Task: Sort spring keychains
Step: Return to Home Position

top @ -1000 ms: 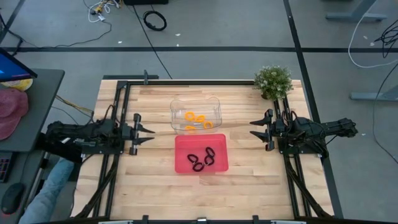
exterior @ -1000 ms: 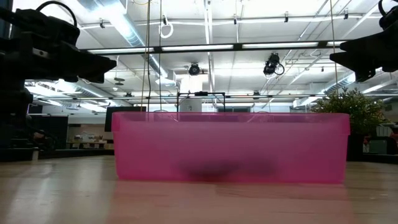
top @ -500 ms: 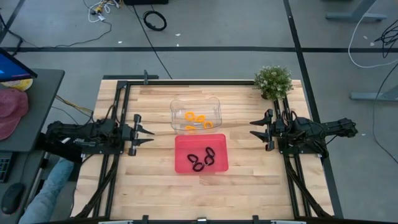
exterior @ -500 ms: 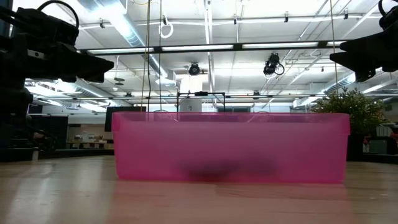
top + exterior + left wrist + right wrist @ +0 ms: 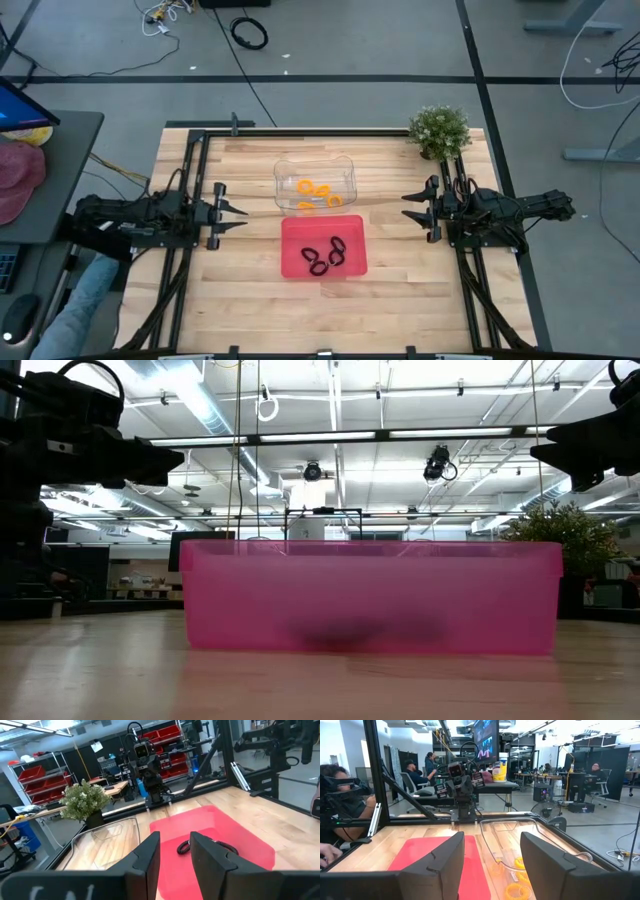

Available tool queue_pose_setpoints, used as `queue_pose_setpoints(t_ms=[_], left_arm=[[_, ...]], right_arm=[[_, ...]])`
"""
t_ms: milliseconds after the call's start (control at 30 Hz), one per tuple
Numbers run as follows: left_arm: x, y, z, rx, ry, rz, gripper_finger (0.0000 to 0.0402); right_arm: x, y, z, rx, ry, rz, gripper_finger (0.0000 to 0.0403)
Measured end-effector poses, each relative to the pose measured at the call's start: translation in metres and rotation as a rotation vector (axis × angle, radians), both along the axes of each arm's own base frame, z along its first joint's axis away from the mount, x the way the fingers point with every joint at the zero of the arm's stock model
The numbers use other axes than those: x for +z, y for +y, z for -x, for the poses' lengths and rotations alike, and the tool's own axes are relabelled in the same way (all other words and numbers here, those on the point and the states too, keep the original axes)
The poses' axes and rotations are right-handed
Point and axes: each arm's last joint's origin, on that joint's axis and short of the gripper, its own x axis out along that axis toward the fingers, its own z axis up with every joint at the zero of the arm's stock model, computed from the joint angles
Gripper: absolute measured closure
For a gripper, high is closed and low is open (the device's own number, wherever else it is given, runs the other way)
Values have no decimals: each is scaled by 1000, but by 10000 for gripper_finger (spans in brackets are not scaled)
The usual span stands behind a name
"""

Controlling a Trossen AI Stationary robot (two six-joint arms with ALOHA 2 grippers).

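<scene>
Four black spring keychains (image 5: 325, 256) lie on the floor of the red tray (image 5: 296, 262) at mid-table. Several orange ones (image 5: 318, 194) lie in the clear tray (image 5: 285, 172) just beyond it. My left gripper (image 5: 243, 213) hovers open at the table's left side, level, pointing at the trays. My right gripper (image 5: 406, 207) hovers open at the right side, facing it. The left wrist view shows the black keychains (image 5: 187, 846) past my left gripper (image 5: 175, 837). The right wrist view shows orange keychains (image 5: 520, 865) past my right gripper (image 5: 492, 837).
A small potted plant (image 5: 439, 130) stands at the far right corner of the table. Bare wood lies near the table's near edge and between each gripper and the trays. A person's leg (image 5: 80, 305) shows off the left side, and a seated person (image 5: 340, 790) beyond the table.
</scene>
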Motion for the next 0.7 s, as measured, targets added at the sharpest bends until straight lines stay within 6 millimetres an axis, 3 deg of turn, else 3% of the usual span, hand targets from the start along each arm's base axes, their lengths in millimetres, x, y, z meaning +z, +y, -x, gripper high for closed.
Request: queue_pose_setpoints(t_ms=[700], left_arm=[[1, 0, 0, -2, -10, 1, 289]], right_arm=[[0, 0, 0, 0, 0, 0, 204]])
